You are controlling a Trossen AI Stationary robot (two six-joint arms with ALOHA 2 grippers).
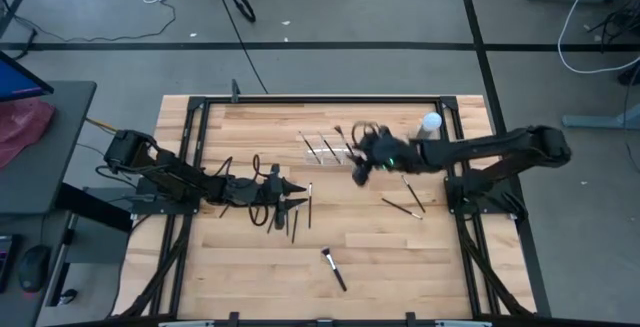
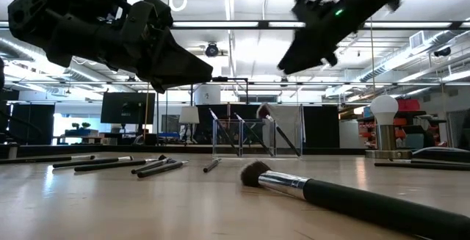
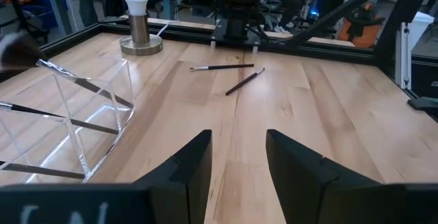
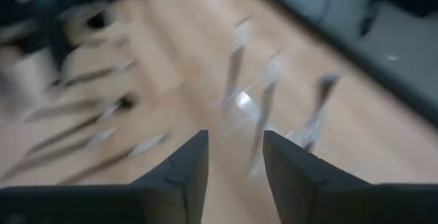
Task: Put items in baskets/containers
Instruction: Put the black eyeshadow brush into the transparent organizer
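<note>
Clear plastic organiser tray near the bench's far edge, thin dark brushes scattered mid-bench, right gripper beside the tray, fingers apart, empty, left gripper likewise apart over brushes.

Both arms up off the worktop

Right gripper hangs mid-table with fingers parted and empty; left gripper waits left of centre, fingers apart too.

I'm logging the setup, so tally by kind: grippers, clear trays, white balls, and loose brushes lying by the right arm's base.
Grippers, left gripper and right gripper: 2
Clear tray: 1
White ball: 1
Loose brushes by the right arm's base: 2
Total: 6
</note>
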